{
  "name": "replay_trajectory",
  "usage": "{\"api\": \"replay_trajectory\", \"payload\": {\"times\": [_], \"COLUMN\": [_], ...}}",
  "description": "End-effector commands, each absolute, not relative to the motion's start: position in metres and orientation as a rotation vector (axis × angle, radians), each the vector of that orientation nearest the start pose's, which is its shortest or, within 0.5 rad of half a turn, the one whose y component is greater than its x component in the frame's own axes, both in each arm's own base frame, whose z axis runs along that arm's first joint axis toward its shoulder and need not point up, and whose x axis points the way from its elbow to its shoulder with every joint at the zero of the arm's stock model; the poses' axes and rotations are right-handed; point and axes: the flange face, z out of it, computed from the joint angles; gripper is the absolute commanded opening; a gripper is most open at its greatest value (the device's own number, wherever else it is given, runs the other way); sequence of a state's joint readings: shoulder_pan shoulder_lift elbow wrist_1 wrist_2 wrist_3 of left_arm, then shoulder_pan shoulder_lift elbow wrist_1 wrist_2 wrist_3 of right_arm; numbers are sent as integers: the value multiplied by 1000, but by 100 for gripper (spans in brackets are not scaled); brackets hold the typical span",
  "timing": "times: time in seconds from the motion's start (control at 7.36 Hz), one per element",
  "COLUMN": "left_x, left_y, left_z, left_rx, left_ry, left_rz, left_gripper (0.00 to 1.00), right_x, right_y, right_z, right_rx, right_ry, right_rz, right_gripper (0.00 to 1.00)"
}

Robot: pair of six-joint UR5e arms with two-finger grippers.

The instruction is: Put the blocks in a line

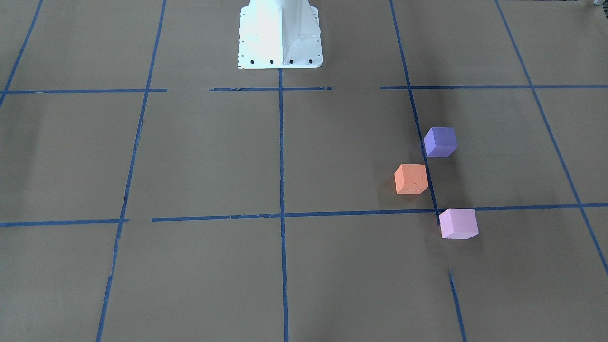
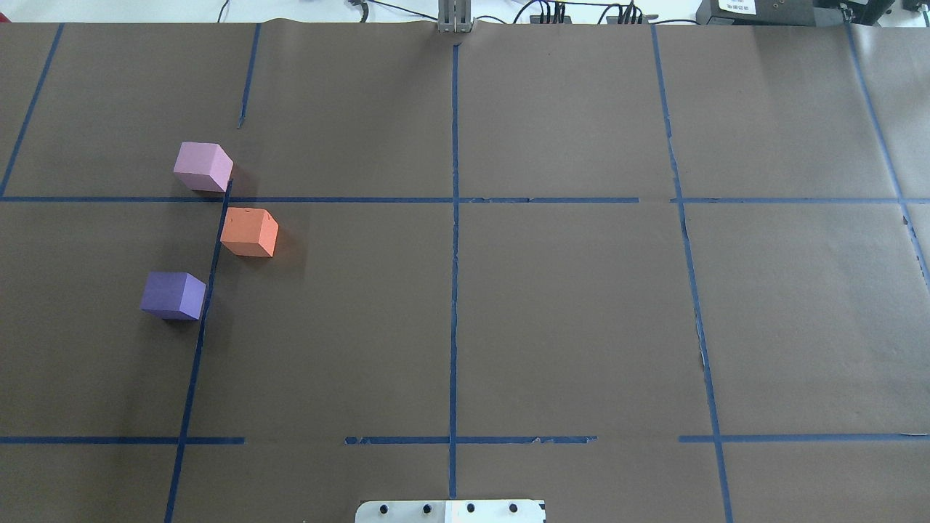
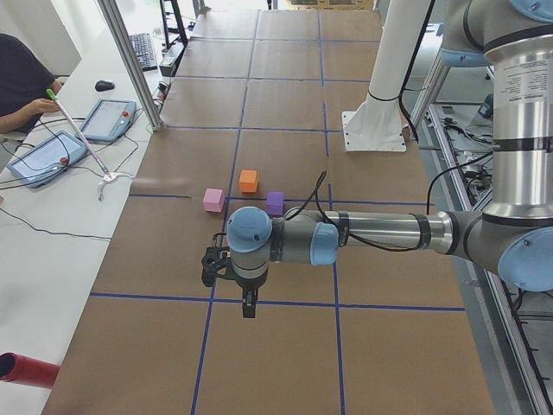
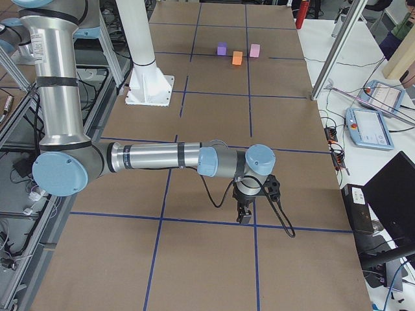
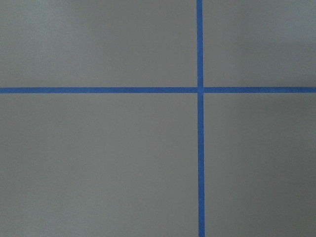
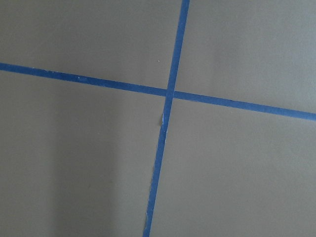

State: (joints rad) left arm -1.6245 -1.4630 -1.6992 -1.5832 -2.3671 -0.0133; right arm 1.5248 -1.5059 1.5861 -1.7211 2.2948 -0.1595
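Three cubes sit close together on the brown table, on my left side. In the overhead view the pale pink-lilac block [image 2: 203, 166] is farthest, the orange block [image 2: 250, 232] is in the middle and offset right, and the violet-purple block [image 2: 173, 295] is nearest. They also show in the front-facing view as violet [image 1: 440, 141], orange [image 1: 411, 179] and pink [image 1: 458, 223]. The blocks stand apart. My left gripper [image 3: 249, 307] hangs over the table, well short of the blocks. My right gripper [image 4: 245, 217] hangs far from them. I cannot tell whether either is open or shut.
Blue tape lines [image 2: 454, 254] grid the table. The white robot pedestal [image 1: 280, 35] stands at the table's middle edge. A person and tablets [image 3: 105, 118] are at a side desk. An aluminium post [image 3: 130, 60] stands at the table edge.
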Motion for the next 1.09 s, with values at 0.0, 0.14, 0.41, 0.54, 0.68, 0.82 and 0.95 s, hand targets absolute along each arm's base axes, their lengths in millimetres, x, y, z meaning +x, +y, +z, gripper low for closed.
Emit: {"api": "replay_trajectory", "payload": {"times": [0.0,0.14,0.41,0.54,0.68,0.82,0.95], "left_x": [-84,-83,-81,-80,-80,-80,-80], "left_y": [-436,-435,-433,-433,-433,-432,-430], "left_z": [649,650,653,653,650,652,652], "left_rx": [24,17,9,8,15,18,11], "left_ry": [816,818,815,812,812,808,812], "left_rz": [-58,-67,-67,-65,-61,-54,-63], "left_gripper": [100,100,100,100,100,100,100], "right_x": [44,44,44,44,44,44,44], "right_y": [-515,-515,-515,-515,-515,-515,-515], "right_z": [637,637,637,637,637,637,637], "right_rx": [-26,-26,-26,-26,-26,-26,-26], "right_ry": [-727,-727,-727,-727,-727,-727,-727], "right_rz": [-171,-171,-171,-171,-171,-171,-171], "right_gripper": [100,100,100,100,100,100,100]}}
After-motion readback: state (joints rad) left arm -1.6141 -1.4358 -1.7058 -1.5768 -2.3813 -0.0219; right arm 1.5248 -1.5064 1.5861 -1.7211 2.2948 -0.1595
